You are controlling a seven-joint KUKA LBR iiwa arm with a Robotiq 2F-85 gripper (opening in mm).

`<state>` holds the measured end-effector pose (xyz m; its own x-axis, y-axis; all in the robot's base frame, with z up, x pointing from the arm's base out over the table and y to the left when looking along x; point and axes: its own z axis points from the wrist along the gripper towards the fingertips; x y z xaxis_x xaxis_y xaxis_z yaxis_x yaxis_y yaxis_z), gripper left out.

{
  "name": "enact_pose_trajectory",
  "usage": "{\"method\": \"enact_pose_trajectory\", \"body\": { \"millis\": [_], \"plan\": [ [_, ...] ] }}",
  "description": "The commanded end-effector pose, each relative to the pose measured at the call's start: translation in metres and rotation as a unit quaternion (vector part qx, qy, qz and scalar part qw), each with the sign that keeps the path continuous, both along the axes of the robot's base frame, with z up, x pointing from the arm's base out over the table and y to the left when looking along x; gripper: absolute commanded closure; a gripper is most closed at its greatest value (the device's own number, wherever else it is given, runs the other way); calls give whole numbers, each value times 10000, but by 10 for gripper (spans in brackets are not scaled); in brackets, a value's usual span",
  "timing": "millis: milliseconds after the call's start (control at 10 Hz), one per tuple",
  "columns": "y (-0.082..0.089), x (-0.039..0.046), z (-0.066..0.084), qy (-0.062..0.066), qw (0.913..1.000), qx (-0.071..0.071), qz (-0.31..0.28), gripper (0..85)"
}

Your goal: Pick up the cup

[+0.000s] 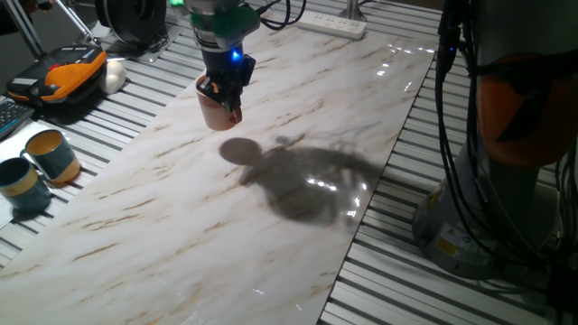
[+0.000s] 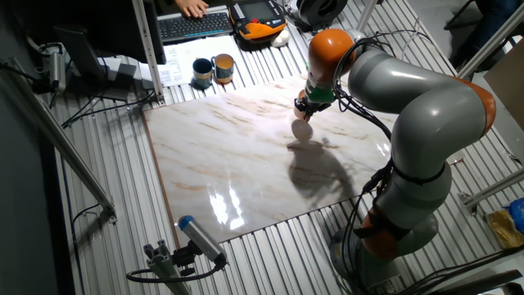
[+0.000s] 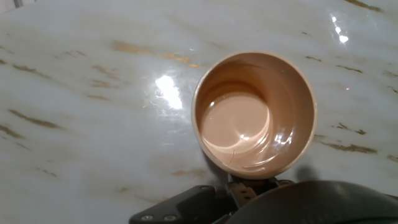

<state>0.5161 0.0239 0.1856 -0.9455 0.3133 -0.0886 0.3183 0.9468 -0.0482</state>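
Cup Hanging in the Gripper Above the Marble

Cup (image 1: 218, 110), a small salmon ceramic mug with a glossy, lighter inside, is hanging off the marble-patterned table (image 1: 271, 226), its round shadow lying apart from it on the slab. The gripper (image 1: 223, 90) is clamping its fingers on the handle at the near edge in the hand view, where the cup (image 3: 255, 115) is showing a smooth circular mouth. Polished, veined stone is spreading wide around the fingers on all sides. Two teal mugs (image 1: 36, 167) are sitting close together, beyond the slab's edge on ribbed metal.
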Motion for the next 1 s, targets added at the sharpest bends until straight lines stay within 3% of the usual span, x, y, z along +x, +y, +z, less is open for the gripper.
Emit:
{"method": "enact_pose_trajectory", "body": {
  "millis": [0, 100, 200, 600, 800, 900],
  "plan": [
    [0, -1, 0, 1, 10000, 0, -1, 680],
    [0, 0, -1, -6, 10000, 6, -8, 680],
    [1, 1, -1, -6, 10000, 6, -8, 510],
    [-2, 5, -2, -48, 10000, -25, -55, 510],
    [-1, 7, -2, -102, 9998, -140, -95, 170],
    [-5, 14, -2, -122, 9997, -187, -115, 170]
  ]
}}
